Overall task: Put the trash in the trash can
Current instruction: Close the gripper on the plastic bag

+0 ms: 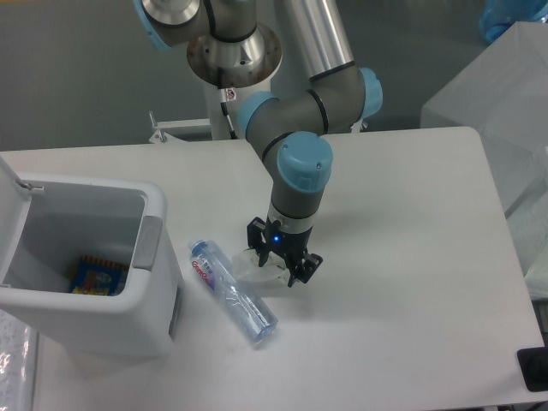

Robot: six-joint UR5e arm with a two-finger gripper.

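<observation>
A crumpled white wrapper [254, 269] with green print lies on the table, partly hidden under my gripper [279, 262]. The gripper hangs straight down over it, open, with one finger on each side of the wrapper. Left of it a crushed clear bottle [231, 291] with a red-blue-white label lies diagonally on the table. The white trash can [154, 300] stands at the left with its lid swung open.
A small blue and yellow packet [96, 276] lies at the bottom of the can. The can's hinged lid [8, 184] stands up at the far left. Translucent white bins [497, 94] sit beyond the table's right edge.
</observation>
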